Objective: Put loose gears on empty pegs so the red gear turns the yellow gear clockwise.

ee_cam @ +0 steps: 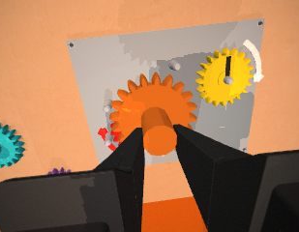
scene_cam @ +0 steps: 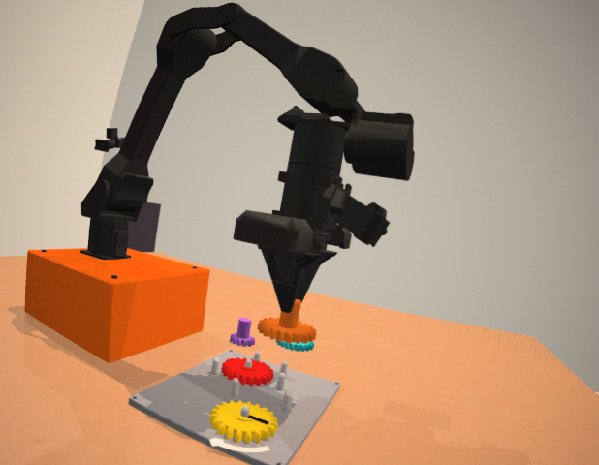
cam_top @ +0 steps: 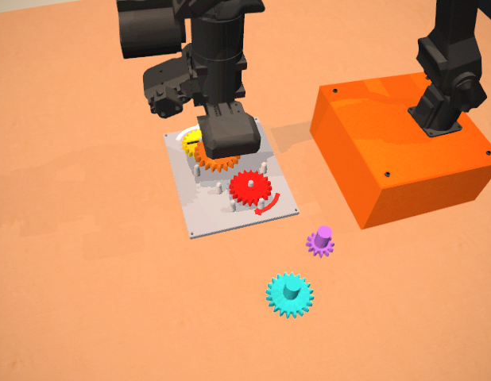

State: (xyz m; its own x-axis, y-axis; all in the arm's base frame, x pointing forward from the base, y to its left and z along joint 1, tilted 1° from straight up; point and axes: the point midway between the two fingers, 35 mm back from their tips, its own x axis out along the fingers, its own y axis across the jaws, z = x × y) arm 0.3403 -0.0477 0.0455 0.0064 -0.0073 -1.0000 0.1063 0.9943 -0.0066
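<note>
Two loose gears [cam_top: 289, 301] [scene_cam: 296, 345] stand beside the pegged board [cam_top: 204, 221] [scene_cam: 174, 400] [ee_cam: 91, 63].

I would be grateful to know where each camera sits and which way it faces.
Top: above the table, looking steeply down at the grey board; arm and hand show.
Exterior: beyond the yellow gear's side of the board, looking across it; whole arm shows.
Wrist: on the arm near the hand, looking down past its fingers.
Top and exterior share the orange base block.
</note>
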